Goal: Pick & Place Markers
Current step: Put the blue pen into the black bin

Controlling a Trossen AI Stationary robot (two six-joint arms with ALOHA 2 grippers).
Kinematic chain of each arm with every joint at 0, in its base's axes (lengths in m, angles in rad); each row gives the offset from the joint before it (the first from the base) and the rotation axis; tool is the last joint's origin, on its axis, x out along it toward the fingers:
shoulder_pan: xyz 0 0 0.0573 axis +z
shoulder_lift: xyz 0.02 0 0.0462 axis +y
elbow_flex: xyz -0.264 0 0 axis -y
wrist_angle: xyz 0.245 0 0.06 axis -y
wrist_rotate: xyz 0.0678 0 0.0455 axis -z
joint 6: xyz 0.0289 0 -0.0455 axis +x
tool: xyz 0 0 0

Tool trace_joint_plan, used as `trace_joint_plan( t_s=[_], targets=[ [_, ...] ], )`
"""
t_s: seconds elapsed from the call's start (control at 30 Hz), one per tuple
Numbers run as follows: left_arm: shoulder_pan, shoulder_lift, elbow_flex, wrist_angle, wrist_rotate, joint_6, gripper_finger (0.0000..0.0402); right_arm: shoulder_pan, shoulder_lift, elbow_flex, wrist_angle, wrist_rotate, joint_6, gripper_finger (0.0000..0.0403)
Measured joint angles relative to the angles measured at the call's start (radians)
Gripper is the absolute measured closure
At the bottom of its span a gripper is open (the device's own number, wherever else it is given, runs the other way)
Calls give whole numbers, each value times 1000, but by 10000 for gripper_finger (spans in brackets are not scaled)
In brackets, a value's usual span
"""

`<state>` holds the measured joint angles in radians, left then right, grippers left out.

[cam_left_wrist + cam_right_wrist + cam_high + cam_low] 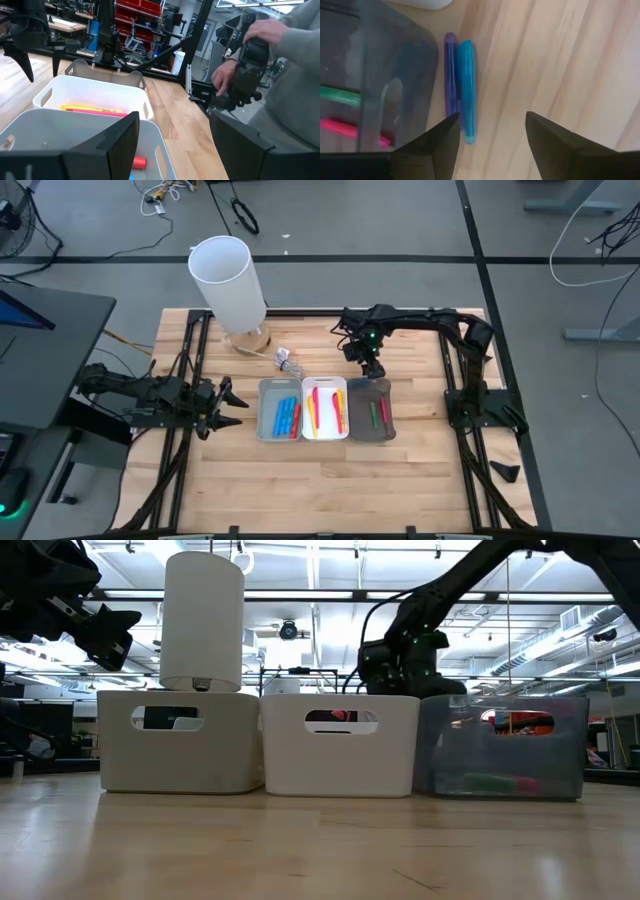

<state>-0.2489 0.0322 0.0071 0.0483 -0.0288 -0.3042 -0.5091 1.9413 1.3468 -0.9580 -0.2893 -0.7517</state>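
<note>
Three small trays stand side by side mid-table. The grey tray (280, 408) holds blue and red markers. The white tray (325, 407) holds yellow and red ones, and the dark see-through tray (370, 410) holds a green marker (340, 96) and a pink one (350, 131). A purple marker (451, 75) and a blue marker (466, 90) lie side by side on the wood, close beside the see-through tray's wall. My right gripper (492, 132) hangs open above them, pointing steeply down over that tray's far end (368, 370). My left gripper (232, 402) waits open to the left of the grey tray.
A tall white cylinder (228, 280) stands on a wooden disc at the back left. A small crumpled white thing (288, 360) lies between it and the trays. Beyond the table's near side a person's hands (235, 75) hold a device. The near half of the table is bare wood (330, 490).
</note>
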Motion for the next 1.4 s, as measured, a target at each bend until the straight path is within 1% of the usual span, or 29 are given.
trace_joint_plan(
  t_s=[0.27,0.4,0.63,0.97,1.13,1.3,1.4],
  targets=[
    [0,0,0,0,0,0,154,26,40,-1,25,11,-18,179],
    [0,0,0,0,0,0,154,36,44,-1,35,61,-53,179],
    [0,0,0,0,0,0,154,43,44,-1,42,71,-29,179],
    [0,0,0,0,0,0,154,50,30,-87,71,73,-31,179],
    [0,0,0,0,0,0,154,52,30,-91,115,119,-4,179],
    [0,0,0,0,0,0,154,52,32,-93,135,132,-64,181],
    [0,0,0,0,0,0,154,51,33,-93,138,136,-87,196]
  ],
)
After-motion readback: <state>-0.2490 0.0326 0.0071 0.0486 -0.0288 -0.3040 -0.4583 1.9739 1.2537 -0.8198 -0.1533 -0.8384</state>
